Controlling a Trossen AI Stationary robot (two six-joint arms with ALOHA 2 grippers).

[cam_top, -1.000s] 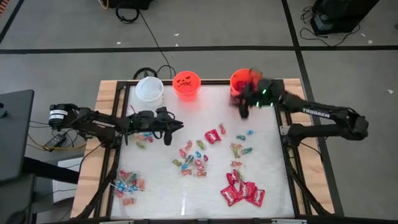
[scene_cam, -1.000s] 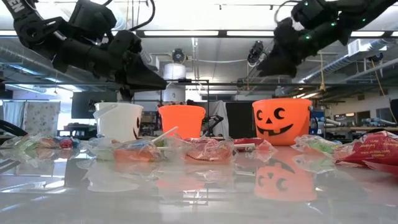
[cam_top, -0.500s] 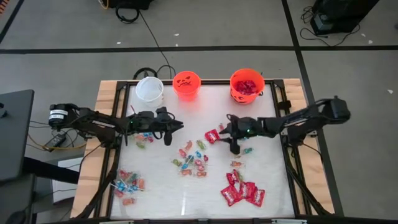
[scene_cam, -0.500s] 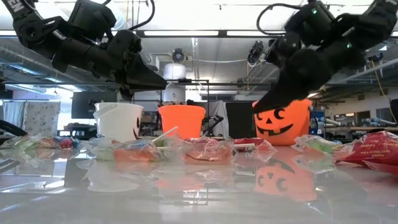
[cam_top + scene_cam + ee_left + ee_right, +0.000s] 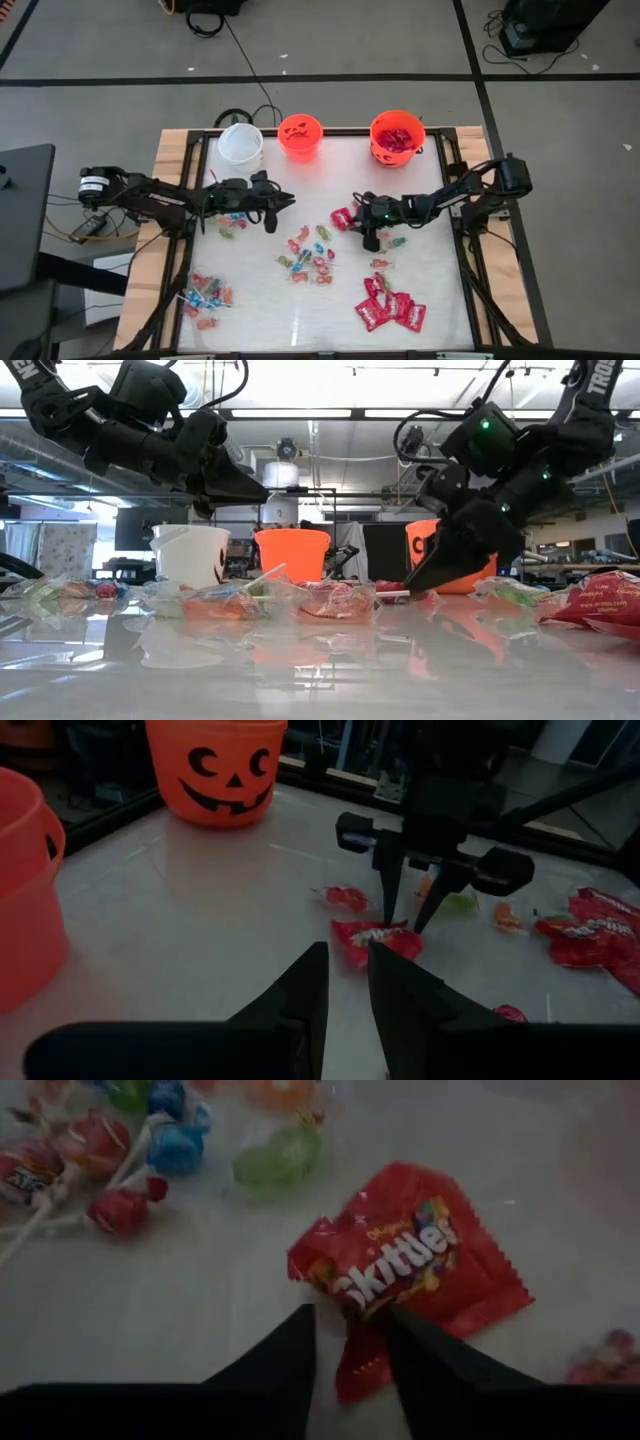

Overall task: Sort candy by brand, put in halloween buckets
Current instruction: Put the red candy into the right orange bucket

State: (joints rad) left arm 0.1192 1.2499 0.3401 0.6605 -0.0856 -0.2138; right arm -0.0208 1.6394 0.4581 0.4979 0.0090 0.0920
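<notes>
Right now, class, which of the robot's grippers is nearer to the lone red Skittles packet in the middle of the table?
Right. The right gripper is down at the Skittles packet, fingers straddling its edge. The left gripper hovers well off to the packet's left, above scattered candy.

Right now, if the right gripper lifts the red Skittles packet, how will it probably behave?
The red Skittles packet looks like a thin, crinkled pouch, so it will probably flop and bend. It seems light, lying flat on the table. Its glossy film may slip between the right gripper fingers, which straddle one edge.
</notes>
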